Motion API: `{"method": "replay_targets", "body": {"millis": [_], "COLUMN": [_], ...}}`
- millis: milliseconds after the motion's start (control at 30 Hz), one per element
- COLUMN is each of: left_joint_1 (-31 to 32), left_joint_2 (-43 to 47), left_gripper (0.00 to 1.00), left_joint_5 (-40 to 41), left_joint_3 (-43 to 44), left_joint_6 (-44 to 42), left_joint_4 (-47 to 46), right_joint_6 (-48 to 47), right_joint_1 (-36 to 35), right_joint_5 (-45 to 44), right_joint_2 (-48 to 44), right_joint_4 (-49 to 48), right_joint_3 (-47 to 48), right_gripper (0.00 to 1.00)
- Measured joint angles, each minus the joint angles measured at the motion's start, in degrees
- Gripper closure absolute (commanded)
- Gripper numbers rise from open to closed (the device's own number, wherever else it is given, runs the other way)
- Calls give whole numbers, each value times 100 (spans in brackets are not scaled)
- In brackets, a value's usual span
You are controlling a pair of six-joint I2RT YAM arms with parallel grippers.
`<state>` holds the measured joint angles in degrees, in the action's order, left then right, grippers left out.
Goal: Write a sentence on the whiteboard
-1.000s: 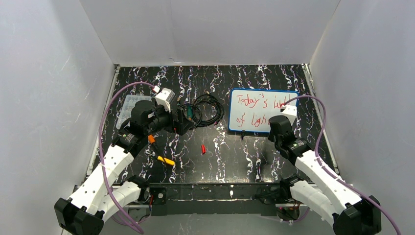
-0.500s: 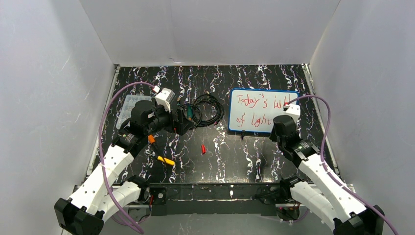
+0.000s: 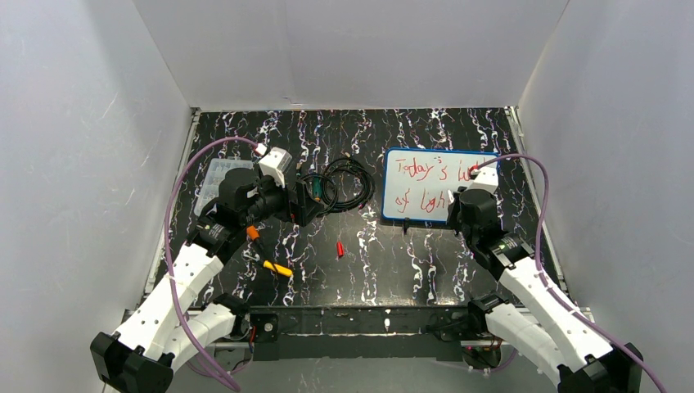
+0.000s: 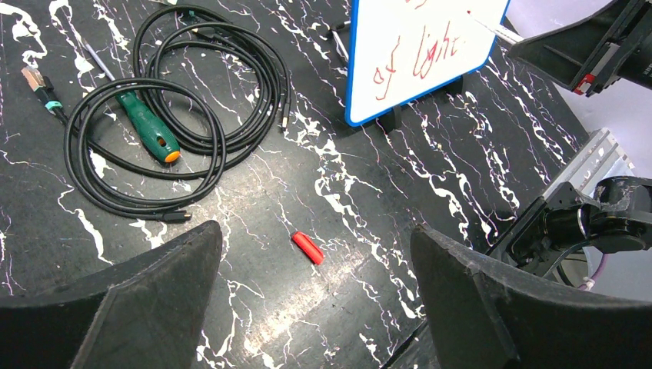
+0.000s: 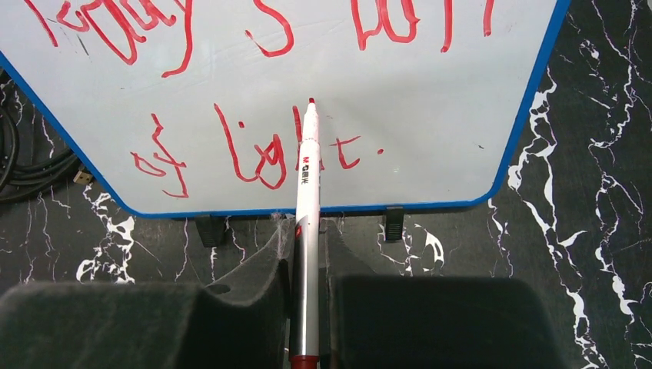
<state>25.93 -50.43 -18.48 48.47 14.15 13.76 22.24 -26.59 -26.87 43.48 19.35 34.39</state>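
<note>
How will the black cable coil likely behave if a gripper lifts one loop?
The black cable coil lies in loose, spread loops, so it would probably sag and unravel rather than lift whole. A green-handled screwdriver lies among the loops and may get dragged or roll. The coil's thin strands suggest little weight.

I see a white whiteboard (image 5: 461, 115) framed in blue, its sentence (image 5: 254, 157) red, the table (image 4: 430, 154) black with white marble veining, the marker (image 5: 307, 177) white, red-tipped.
</note>
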Motion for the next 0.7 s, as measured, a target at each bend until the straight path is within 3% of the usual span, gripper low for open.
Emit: {"method": "replay_targets", "body": {"millis": [700], "left_joint_1": [0], "left_joint_2": [4], "left_gripper": [9], "left_joint_5": [0], "left_joint_3": [0], "left_joint_6": [0], "left_joint_4": [0], "right_joint_6": [-59], "right_joint_1": [57], "right_joint_5": [-168], "right_joint_2": [190], "right_joint_4": [-146], "right_joint_3": [-173], "right_gripper": [99]}}
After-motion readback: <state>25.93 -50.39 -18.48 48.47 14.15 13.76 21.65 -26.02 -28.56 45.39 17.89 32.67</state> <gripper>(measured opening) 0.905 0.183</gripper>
